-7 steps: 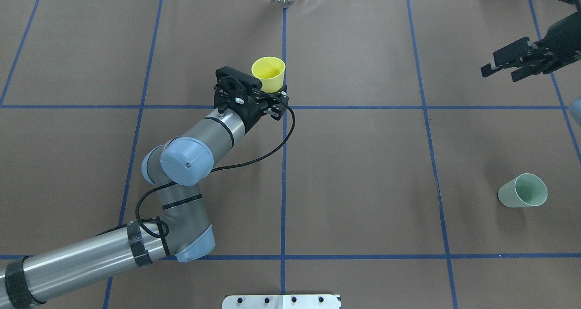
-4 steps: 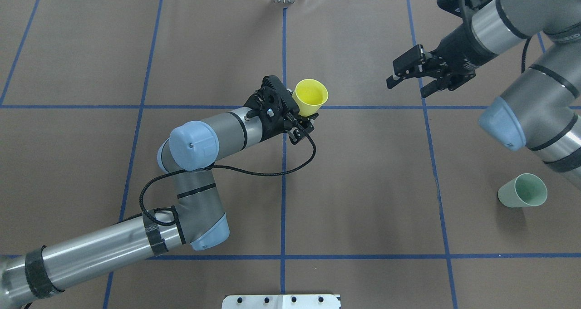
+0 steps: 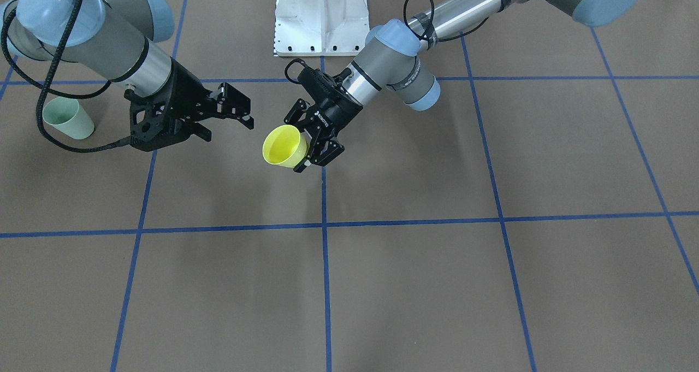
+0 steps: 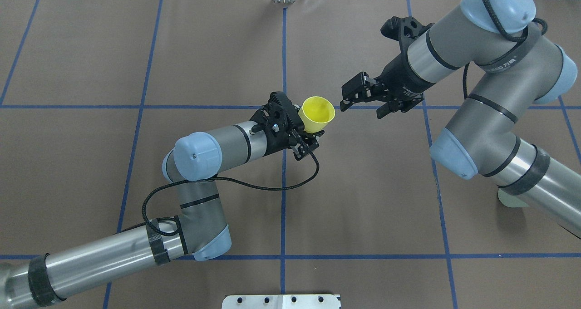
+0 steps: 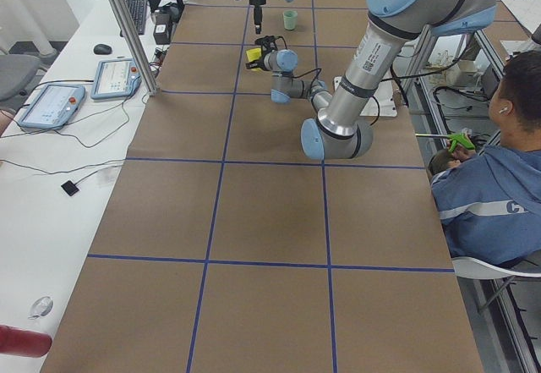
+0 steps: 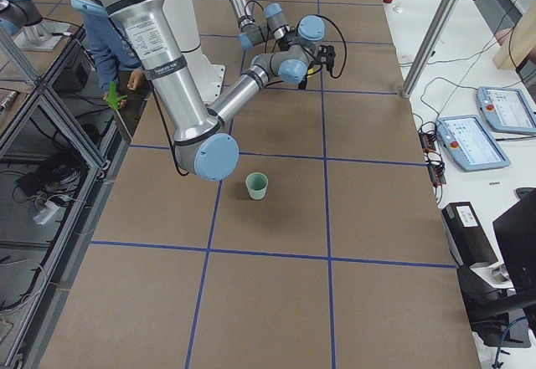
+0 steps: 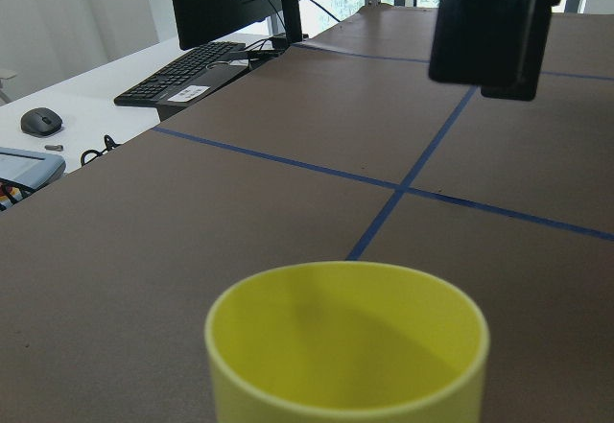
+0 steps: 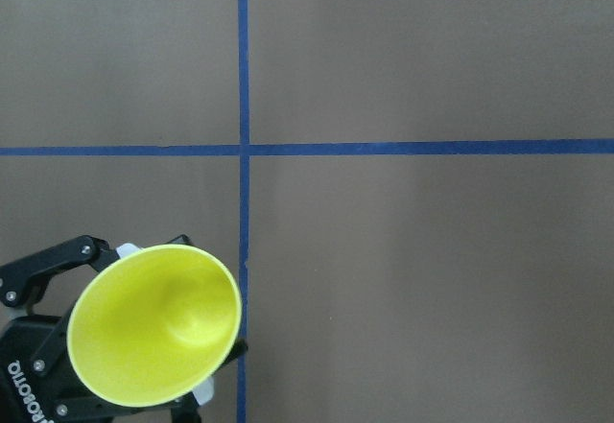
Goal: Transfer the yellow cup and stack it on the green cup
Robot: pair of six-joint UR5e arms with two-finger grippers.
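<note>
Over the desk [image 4: 363, 186], the right hand [image 4: 362, 105] had swung in from the far corner, jaws spread wide, still moving just short of the yellow cup [image 4: 317, 114]. The left hand [image 3: 307, 137], marked ROBOTIQ, gripped that cup in the air, mouth tipped toward the right hand, a bit further right than before. The green cup [image 3: 68, 119] hadn't budged: upright, well apart.
</note>
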